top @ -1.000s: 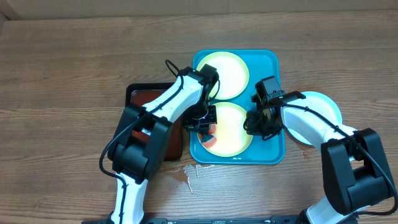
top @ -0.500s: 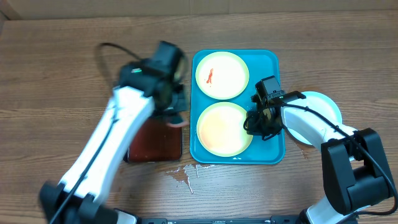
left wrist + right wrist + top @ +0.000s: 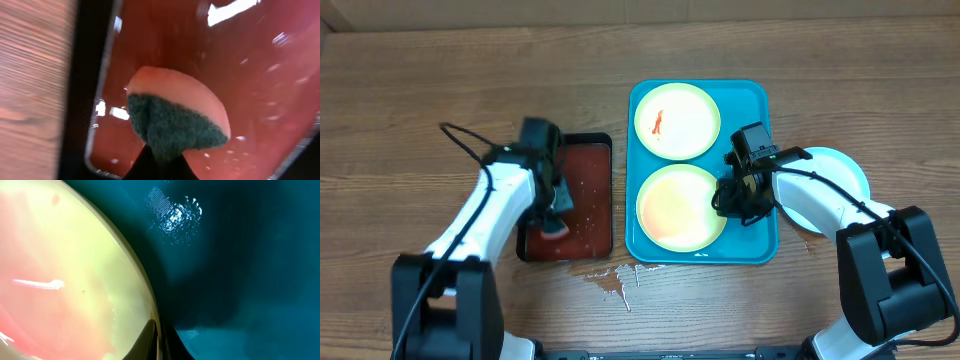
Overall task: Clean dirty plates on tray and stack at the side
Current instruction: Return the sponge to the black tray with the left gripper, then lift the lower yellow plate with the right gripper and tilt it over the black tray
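The left tool (image 3: 556, 214), gripping the sponge (image 3: 175, 122), had left the wiped near plate (image 3: 680, 208) for the dark red tray (image 3: 592, 190); the right tool (image 3: 732, 200) clamped that plate's rim.

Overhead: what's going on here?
The left gripper holds a sponge down in the dark red tray. The right gripper pinches the rim of the near plate on the blue tray. The far plate has a red smear; the near one shows only a pinkish film. A third plate sits on the table at right.
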You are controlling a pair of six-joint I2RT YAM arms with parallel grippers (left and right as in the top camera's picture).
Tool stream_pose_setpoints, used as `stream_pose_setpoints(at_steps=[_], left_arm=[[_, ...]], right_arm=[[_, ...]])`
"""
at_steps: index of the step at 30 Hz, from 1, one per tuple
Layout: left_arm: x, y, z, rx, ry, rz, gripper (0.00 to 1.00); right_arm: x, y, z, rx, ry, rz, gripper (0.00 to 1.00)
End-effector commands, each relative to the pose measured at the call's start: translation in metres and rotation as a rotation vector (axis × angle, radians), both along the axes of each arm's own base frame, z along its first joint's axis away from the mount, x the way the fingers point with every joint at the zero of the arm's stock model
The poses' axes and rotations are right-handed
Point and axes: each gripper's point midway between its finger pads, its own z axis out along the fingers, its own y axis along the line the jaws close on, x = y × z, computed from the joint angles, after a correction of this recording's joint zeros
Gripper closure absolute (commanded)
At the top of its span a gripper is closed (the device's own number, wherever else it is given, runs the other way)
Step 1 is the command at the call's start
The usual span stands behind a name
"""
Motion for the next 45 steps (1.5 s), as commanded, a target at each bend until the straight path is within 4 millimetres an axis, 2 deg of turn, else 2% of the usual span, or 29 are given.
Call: stream_pose_setpoints(at_steps=[1,2,5,6,8,9,12,15,16,22,23,26,29,32,36,39,41,45], left_arm=[[0.006,-0.007,-0.003,-0.031,-0.022,-0.034,0.96],[0.009,-0.007,-0.003,-0.032,-0.034,-0.035,0.93],[0.015,-0.008,0.003,-0.039,-0.051,-0.032,0.76],[0.016,-0.008,0.007,-0.039,-0.053,-0.032,0.67],[0.019,-0.008,0.018,-0.038,-0.054,-0.037,0.59],[0.023,-0.008,0.03,-0.038,-0.059,-0.043,0.51],[0.031,-0.007,0.057,-0.041,-0.084,-0.036,0.44],[0.04,-0.002,0.094,-0.045,-0.138,-0.017,0.39],[0.046,0.005,0.121,-0.05,-0.184,0.005,0.34],[0.058,0.029,0.207,-0.118,-0.349,0.093,0.0],[0.057,0.033,0.219,-0.13,-0.372,0.108,0.0],[0.054,0.041,0.241,-0.154,-0.41,0.136,0.0],[0.049,0.047,0.249,-0.153,-0.411,0.157,0.0],[0.044,0.049,0.247,-0.151,-0.389,0.164,0.0],[0.04,0.05,0.245,-0.142,-0.371,0.165,0.0],[0.04,0.05,0.245,-0.142,-0.371,0.164,0.0],[0.039,0.05,0.244,-0.139,-0.369,0.165,0.0],[0.039,0.05,0.244,-0.139,-0.366,0.165,0.0]], right_arm=[[-0.007,-0.012,-0.015,-0.068,0.021,-0.003,0.96],[-0.007,-0.012,-0.015,-0.068,0.023,-0.014,0.96],[-0.007,-0.012,-0.015,-0.068,0.026,-0.022,0.96],[-0.008,-0.012,-0.015,-0.069,0.031,-0.022,0.96],[-0.009,-0.014,-0.01,-0.078,0.044,-0.022,0.96],[-0.008,-0.015,-0.003,-0.091,0.046,-0.022,0.96],[-0.002,-0.02,0.019,-0.133,0.022,-0.023,0.96],[0.008,-0.02,0.048,-0.169,-0.028,-0.009,0.96],[0.015,-0.016,0.072,-0.192,-0.074,0.013,0.96],[0.033,0.014,0.129,-0.243,-0.217,0.139,0.96],[0.035,0.021,0.138,-0.251,-0.249,0.155,0.96],[0.04,0.051,0.158,-0.241,-0.343,0.211,0.96],[0.043,0.089,0.17,-0.207,-0.452,0.261,0.96],[0.044,0.129,0.174,-0.158,-0.54,0.303,0.96],[0.049,0.166,0.168,-0.152,-0.628,0.264,0.96],[0.055,0.178,0.164,-0.199,-0.693,0.241,0.96],[0.057,0.18,0.17,-0.238,-0.748,0.224,0.96],[0.055,0.179,0.195,-0.334,-0.873,0.185,0.96]])
